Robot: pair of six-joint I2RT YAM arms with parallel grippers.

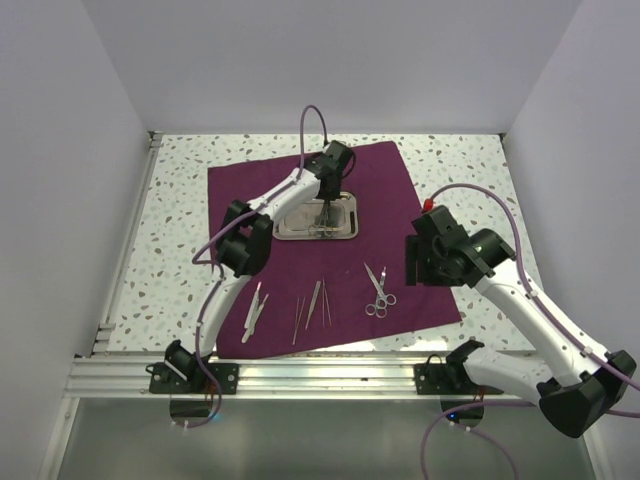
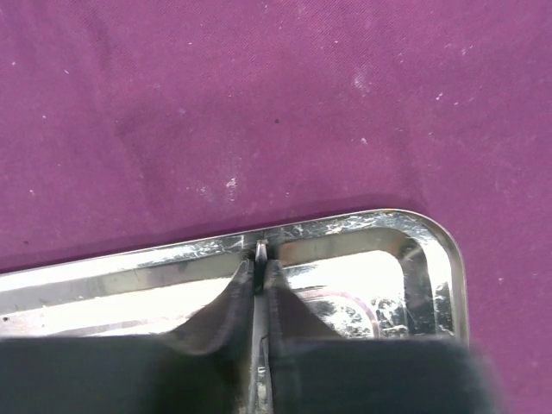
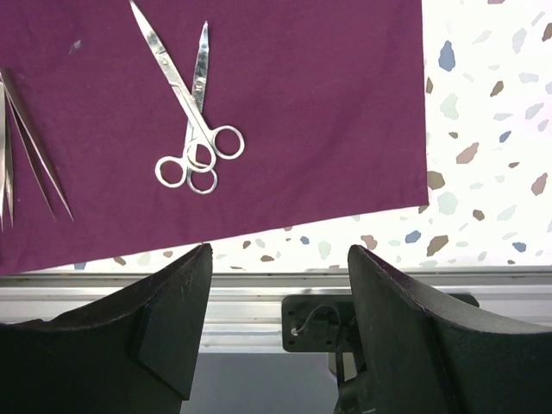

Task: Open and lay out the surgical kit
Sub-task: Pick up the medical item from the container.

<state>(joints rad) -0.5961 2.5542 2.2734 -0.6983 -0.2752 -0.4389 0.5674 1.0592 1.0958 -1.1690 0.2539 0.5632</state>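
From where I stood, the left arm's own bulk hid part of the steel tray (image 1: 346,232) in the upper middle of the overhead view. The wrist picture showed only the tray's rounded corner (image 2: 435,246), the rest cut off at the bottom edge. The left gripper (image 2: 259,266) had its jaws pinched nearly together around a thin silver instrument (image 2: 260,251), but I could not tell which kind. The plum cloth (image 1: 400,190) lay flat across the middle of the speckled bench (image 1: 175,220), with bare bench on either side. Along its lower edge lay tweezers (image 1: 255,308), slim probes (image 1: 315,303) and ring-handled scissors (image 3: 194,129), seemingly two pairs crossed. The right gripper (image 3: 276,259) hung over the cloth's lower right edge with its jaws spread wide and nothing between them, above the aluminium rail (image 3: 259,293).
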